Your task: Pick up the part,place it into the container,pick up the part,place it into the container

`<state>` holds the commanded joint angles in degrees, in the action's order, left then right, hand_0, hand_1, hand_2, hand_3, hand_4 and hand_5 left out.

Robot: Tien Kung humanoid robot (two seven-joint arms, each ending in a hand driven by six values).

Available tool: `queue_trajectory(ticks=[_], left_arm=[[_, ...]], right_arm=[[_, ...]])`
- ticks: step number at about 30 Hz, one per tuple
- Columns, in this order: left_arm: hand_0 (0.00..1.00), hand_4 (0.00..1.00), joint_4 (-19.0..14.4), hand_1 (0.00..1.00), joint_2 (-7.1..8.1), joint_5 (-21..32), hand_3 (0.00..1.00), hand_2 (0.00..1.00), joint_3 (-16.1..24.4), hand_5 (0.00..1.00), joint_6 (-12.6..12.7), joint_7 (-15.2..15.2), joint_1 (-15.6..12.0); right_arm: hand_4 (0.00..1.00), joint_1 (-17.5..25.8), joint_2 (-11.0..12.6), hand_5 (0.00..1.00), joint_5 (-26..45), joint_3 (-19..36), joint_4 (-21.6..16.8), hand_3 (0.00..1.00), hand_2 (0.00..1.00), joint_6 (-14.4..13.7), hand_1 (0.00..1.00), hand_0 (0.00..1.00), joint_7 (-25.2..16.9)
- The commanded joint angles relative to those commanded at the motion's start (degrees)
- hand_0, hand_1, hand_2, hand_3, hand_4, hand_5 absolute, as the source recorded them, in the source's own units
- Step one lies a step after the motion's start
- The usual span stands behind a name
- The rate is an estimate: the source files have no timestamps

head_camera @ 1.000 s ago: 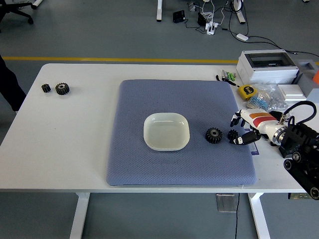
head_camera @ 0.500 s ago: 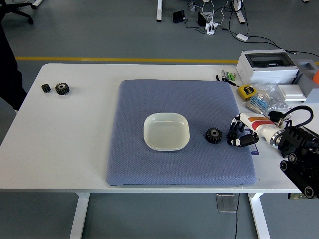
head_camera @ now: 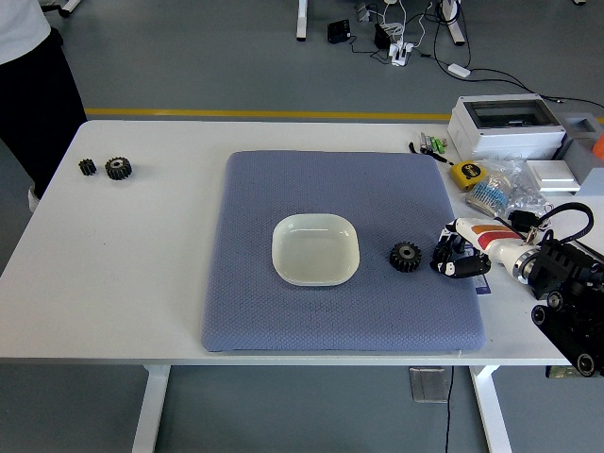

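A white square bowl (head_camera: pixel 315 249) sits in the middle of the blue-grey mat (head_camera: pixel 283 321). A larger black gear (head_camera: pixel 406 256) lies on the mat to the right of the bowl. My right hand (head_camera: pixel 449 259) reaches in from the right edge and rests low on the mat just right of that gear. Its fingers (head_camera: pixel 460 268) are curled around a small black gear (head_camera: pixel 442 253), which is mostly hidden by them and still down on the mat. My left arm is out of view.
Two more black gears, a small one (head_camera: pixel 87 167) and a larger one (head_camera: pixel 118 168), lie at the table's far left. A white box (head_camera: pixel 505 125), a yellow tape measure (head_camera: pixel 465 173) and bagged parts (head_camera: pixel 500 189) crowd the back right. A person (head_camera: pixel 33 75) stands at the far left corner.
My right hand's fingers have closed in around the small gear and the hand has sunk slightly. The person at the far left has stepped further into view.
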<state>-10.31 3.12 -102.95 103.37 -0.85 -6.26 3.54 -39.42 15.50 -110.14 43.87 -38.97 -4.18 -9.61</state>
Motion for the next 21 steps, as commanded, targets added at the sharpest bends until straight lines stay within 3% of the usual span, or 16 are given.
queue_trajectory(ticks=[1, 6, 7, 12, 13, 21], left_arm=[[0.712, 0.601, 0.00, 0.672, -0.01, -0.01, 0.566, 0.671, 0.01, 0.571, -0.01, -0.02, -0.01], [0.712, 0.601, 0.00, 0.672, 0.02, -0.09, 0.566, 0.671, 0.09, 0.571, 0.01, 0.01, 0.04], [0.712, 0.601, 0.00, 0.672, 0.03, -0.08, 0.566, 0.672, 0.09, 0.571, 0.01, 0.02, 0.04], [0.712, 0.601, 0.00, 0.672, 0.00, -0.10, 0.566, 0.672, 0.09, 0.571, 0.00, 0.01, 0.02], [0.711, 0.601, 0.00, 0.672, 0.00, -0.14, 0.567, 0.671, 0.12, 0.571, 0.00, 0.00, 0.00], [0.711, 0.601, 0.00, 0.671, 0.09, -0.21, 0.567, 0.671, 0.21, 0.571, 0.02, 0.02, 0.02]], right_arm=[[0.714, 0.01, 0.02, 0.329, -0.08, -0.06, -0.03, 0.493, 0.422, -0.08, 0.295, 0.215, 0.07], [0.714, 0.08, 0.11, 0.329, -0.32, -0.14, -0.30, 0.493, 0.422, -0.09, 0.295, 0.215, 0.36], [0.750, 0.10, 0.15, 0.302, -0.37, -0.11, -0.43, 0.486, 0.353, -0.04, 0.236, 0.144, 0.43], [0.750, 0.11, 0.43, 0.302, -0.52, 0.16, -1.38, 0.486, 0.353, 0.12, 0.236, 0.144, 0.51], [0.763, 0.10, 0.50, 0.290, -0.56, 0.26, -1.67, 0.485, 0.317, 0.09, 0.204, 0.109, 0.49], [0.778, -0.15, 0.85, 0.277, -0.94, 0.74, -3.08, 0.485, 0.313, -0.21, 0.200, 0.109, 0.25]])
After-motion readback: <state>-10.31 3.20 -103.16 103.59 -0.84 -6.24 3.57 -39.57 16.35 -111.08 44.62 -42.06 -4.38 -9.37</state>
